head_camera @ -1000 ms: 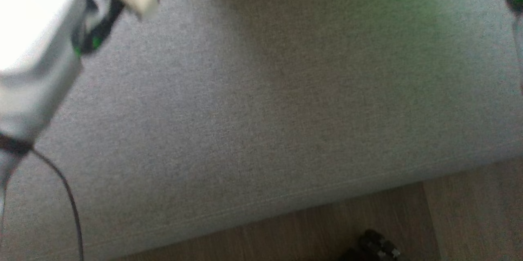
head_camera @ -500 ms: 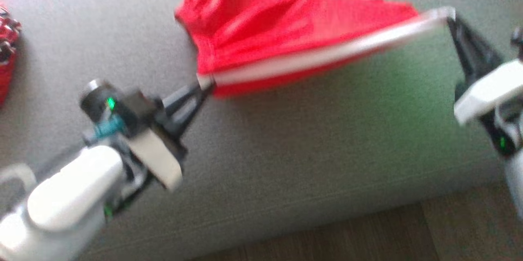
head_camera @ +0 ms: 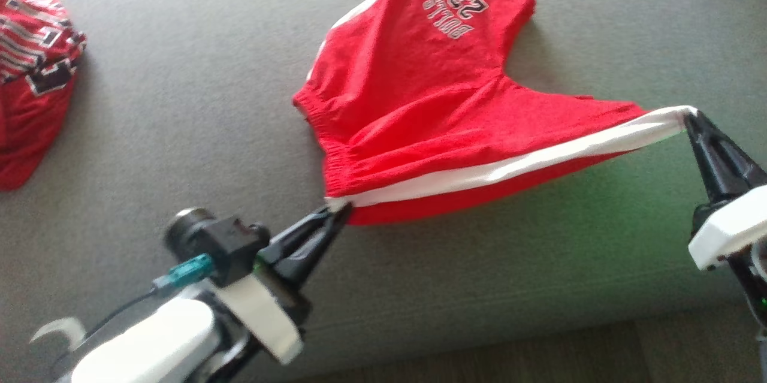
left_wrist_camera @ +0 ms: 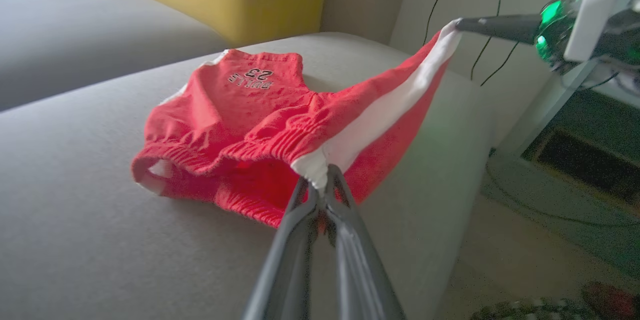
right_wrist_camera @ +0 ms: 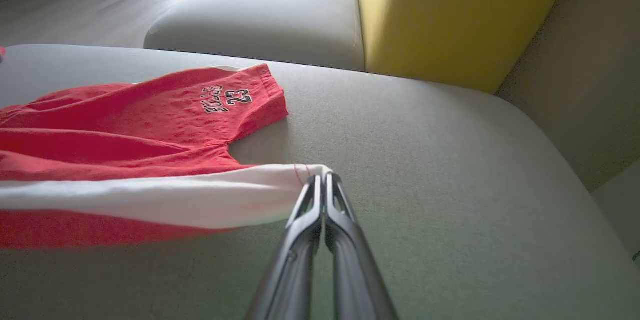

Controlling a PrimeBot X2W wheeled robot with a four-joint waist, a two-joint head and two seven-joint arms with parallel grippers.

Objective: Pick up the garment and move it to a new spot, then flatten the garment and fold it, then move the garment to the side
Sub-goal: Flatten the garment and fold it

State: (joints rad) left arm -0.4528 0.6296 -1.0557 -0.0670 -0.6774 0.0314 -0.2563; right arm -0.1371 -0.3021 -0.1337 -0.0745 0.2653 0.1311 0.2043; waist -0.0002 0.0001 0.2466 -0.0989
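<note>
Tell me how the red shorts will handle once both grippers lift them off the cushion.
Likely floppy: the red shorts sag and wrinkle between the left gripper and right gripper. Probably light: two fingertip pinches hold the white stripe taut. The far leg, lying on the cushion, will likely dangle.

I see a grey seat (head_camera: 180, 131) across my head view, with a red patterned cloth (head_camera: 33, 83) lying on it at 9 o'clock and wood floor (head_camera: 539, 353) at 5 o'clock. On the right wrist view, a yellow cushion (right_wrist_camera: 450, 14) stands at 1 o'clock.
</note>
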